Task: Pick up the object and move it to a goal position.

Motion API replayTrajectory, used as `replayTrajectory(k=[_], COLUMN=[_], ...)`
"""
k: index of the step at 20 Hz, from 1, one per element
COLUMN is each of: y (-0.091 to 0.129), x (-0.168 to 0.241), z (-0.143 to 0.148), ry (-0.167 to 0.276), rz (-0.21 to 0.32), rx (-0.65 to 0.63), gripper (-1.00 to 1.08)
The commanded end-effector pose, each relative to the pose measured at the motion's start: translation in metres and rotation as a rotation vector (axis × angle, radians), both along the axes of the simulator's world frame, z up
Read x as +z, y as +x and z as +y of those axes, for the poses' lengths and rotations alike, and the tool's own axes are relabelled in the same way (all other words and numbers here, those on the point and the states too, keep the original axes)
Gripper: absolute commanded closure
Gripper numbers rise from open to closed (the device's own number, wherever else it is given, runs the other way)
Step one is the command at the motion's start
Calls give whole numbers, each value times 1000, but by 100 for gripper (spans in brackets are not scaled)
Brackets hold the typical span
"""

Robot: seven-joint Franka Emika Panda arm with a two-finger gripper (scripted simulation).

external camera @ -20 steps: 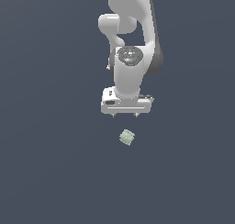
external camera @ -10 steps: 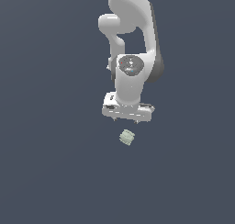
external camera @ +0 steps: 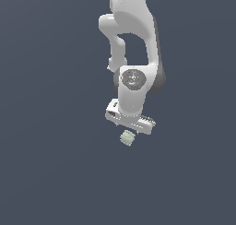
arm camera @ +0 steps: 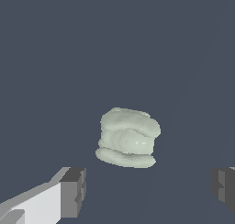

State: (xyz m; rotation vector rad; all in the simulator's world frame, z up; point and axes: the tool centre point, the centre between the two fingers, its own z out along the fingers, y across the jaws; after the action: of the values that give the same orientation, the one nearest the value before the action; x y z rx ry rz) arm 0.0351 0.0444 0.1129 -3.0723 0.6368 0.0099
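Note:
The object (external camera: 126, 138) is a tiny pale greenish-grey bumpy lump lying on the dark grey floor, just below the white gripper (external camera: 130, 127) in the exterior view. In the wrist view the object (arm camera: 128, 137) lies a little beyond the gap between the two dark fingertips (arm camera: 75, 191), which stand wide apart on either side of it. The gripper (arm camera: 149, 188) is open and holds nothing. It hangs close above the object, and its fingers are hidden behind the hand in the exterior view.
The white arm (external camera: 133, 44) rises from the gripper to the exterior view's upper edge. The floor (external camera: 50, 164) is a plain dark grey surface with nothing else on it.
The gripper has come down toward the object and turned about its axis, so its hand now tilts. The object has not moved.

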Motion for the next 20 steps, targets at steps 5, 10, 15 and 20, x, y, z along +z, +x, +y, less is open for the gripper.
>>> replayTrajectory(k=[5, 10, 15, 20], y=[8, 12, 12, 12], x=[-14, -20, -21, -30], z=[3, 4, 4, 4], ry=[-4, -5, -6, -6], rz=[-3, -5, -4, -4], rx=[-111, -155, -161, -162], gripper=[-92, -92, -92, -92])
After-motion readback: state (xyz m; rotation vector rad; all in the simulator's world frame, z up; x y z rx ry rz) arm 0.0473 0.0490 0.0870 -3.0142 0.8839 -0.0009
